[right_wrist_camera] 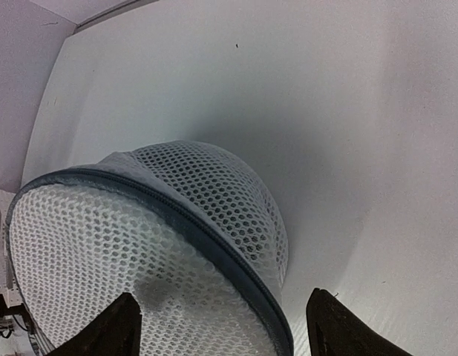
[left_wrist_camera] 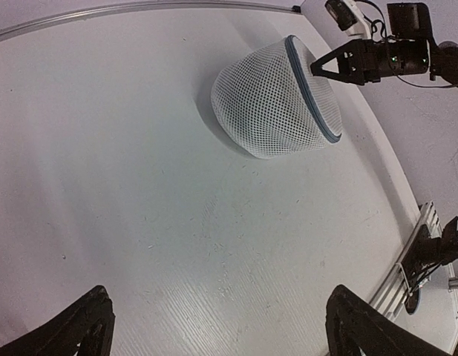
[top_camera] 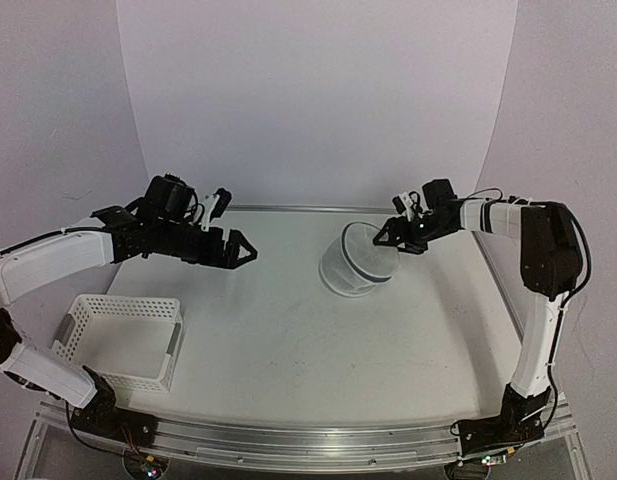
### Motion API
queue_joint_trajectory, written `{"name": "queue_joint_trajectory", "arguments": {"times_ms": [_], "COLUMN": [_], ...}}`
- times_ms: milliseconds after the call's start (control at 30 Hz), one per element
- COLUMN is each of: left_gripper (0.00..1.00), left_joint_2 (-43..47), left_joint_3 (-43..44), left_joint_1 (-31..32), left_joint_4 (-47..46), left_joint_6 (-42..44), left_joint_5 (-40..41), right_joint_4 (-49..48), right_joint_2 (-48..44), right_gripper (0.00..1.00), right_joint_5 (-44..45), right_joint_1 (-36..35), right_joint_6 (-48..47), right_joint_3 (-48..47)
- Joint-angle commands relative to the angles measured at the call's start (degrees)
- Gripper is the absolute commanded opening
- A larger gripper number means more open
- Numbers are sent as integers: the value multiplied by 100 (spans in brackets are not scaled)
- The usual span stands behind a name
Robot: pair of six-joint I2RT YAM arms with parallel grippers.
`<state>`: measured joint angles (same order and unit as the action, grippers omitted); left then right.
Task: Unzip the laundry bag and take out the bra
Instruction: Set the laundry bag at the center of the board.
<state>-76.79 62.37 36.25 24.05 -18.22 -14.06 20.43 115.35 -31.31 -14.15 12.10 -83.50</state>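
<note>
White worktop (top_camera: pixel 288 340) is carrying the laundry bag (top_camera: pixel 356 262), tipped over, back-right. Right fingers (top_camera: pixel 387 236) are hanging wide open beside it (left fingers (top_camera: pixel 246 250) wide too, far off). Pinching the zip tab gently is looking best.

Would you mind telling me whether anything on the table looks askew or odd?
The bag lies tilted, its dark rim facing the right pincer rather than upward. The basket sits upright; nothing looks spilled or damaged.

Right wrist view's lower edge cuts off the laundry bag (right_wrist_camera: pixel 102 259).
</note>
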Motion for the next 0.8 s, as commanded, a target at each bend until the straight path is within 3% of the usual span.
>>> {"name": "queue_joint_trajectory", "arguments": {"times_ms": [0, 467, 767], "left_gripper": [100, 99, 99], "left_joint_2": [59, -99, -283], "left_joint_3": [-4, -225, -549], "left_joint_1": [25, 154, 418], "left_joint_4": [-217, -628, -1324], "left_joint_6": [-72, -391, -950], "left_joint_5": [-245, -748, -935], "right_joint_4": [-175, -864, -1874], "right_joint_2": [-52, -816, -1784], "right_gripper": [71, 2, 0], "right_joint_5": [-673, -967, 38], "right_joint_1": [-17, -193, -902], "right_joint_6": [-102, 495, 2171], "right_joint_3": [-140, 857, 1886]}}
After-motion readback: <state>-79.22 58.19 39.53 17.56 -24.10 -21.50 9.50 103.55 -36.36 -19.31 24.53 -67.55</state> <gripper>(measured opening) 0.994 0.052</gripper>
